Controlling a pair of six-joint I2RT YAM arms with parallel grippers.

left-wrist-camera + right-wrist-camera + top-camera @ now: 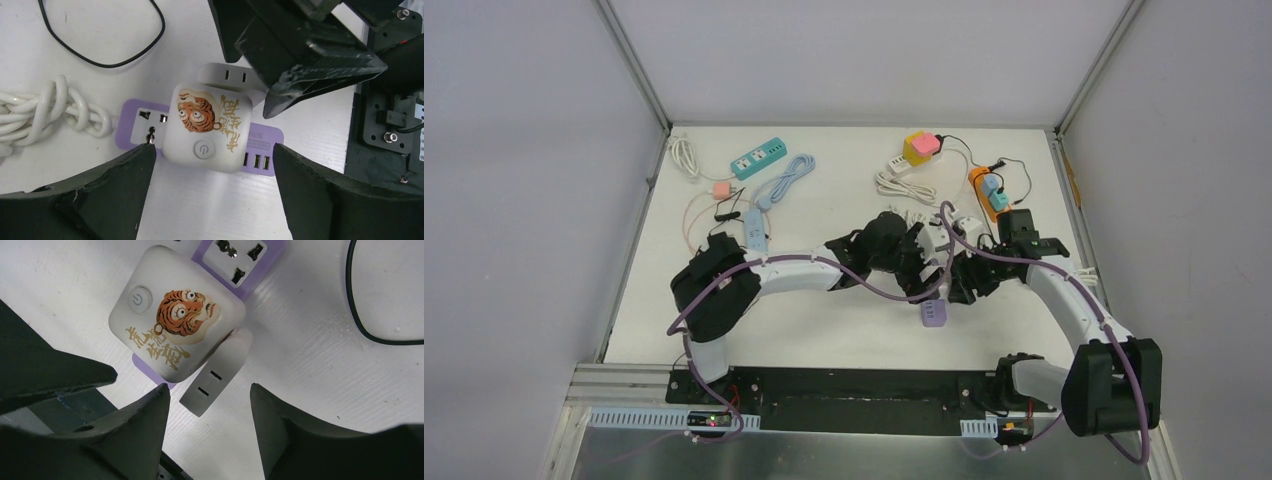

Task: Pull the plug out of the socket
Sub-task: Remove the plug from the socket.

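We are looking down on the white cube-shaped plug with an orange tiger print (pixel 207 125), which is sitting pressed into the purple plastic power strip (pixel 137 117) on the white counter (pixel 824 330), right where the two arms are meeting. The strip's long axis is running left to right in the left wrist view, and the left claw (pixel 212 150) is hanging directly over the cube's near edge. Its jaws are standing wide, one on each side along the strip's length, and gripping nothing. The right claw (pixel 209 389) is coming at it from the opposite side. Its jaws are standing apart around a flat white block with two slots (pixel 215 380) that is lying just beside the cube, with a gap showing on each side, so it too is holding nothing. We are judging both claws about equally near. The left is lined up on the cube and strip, the right on the slotted block. The left wrist view is showing us the strip's small ports past the cube and a bundled white cable (pixel 50 110) at its other end. The right wrist view is showing the slotted block touching the cube's corner, though we cannot tell whether they are joined. From the top camera the arms are hiding the plug, leaving only the strip's purple end showing.
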